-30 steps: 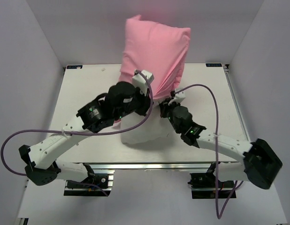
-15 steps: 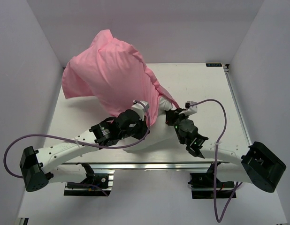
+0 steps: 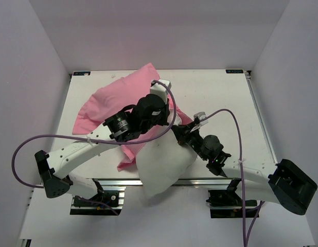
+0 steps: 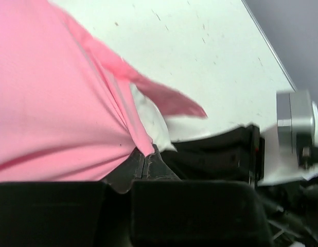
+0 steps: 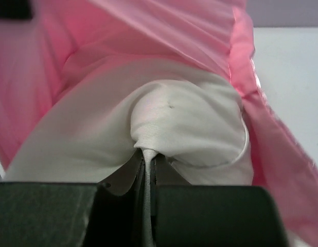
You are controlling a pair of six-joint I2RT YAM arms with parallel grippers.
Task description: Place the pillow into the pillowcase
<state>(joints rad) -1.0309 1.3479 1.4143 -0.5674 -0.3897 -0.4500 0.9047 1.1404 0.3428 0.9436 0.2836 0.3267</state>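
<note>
The pink pillowcase [image 3: 105, 105] lies slumped across the left half of the table. The white pillow [image 3: 164, 164] sticks out of its near end and hangs over the table's front edge. My left gripper [image 3: 169, 116] is shut on the pillowcase's hem [image 4: 141, 141], pink cloth pinched between its tips. My right gripper [image 3: 178, 135] sits just beside it, shut on a fold of the pillow [image 5: 190, 118]. The pink pillowcase [image 5: 148, 31] arches over the pillow in the right wrist view. A bit of white pillow [image 4: 148, 116] also shows under the hem in the left wrist view.
The white table [image 3: 226, 98] has a metal rail [image 3: 210, 181] along its front edge. Grey walls close it in on the left, back and right. Purple cables loop from both arms, and the right arm's body [image 4: 221, 154] crowds the left wrist view.
The pillowcase, held high and upright a second ago, swung left and dropped onto the table. More white pillow now shows at the near edge. The left gripper came down, and both grippers stayed shut.
</note>
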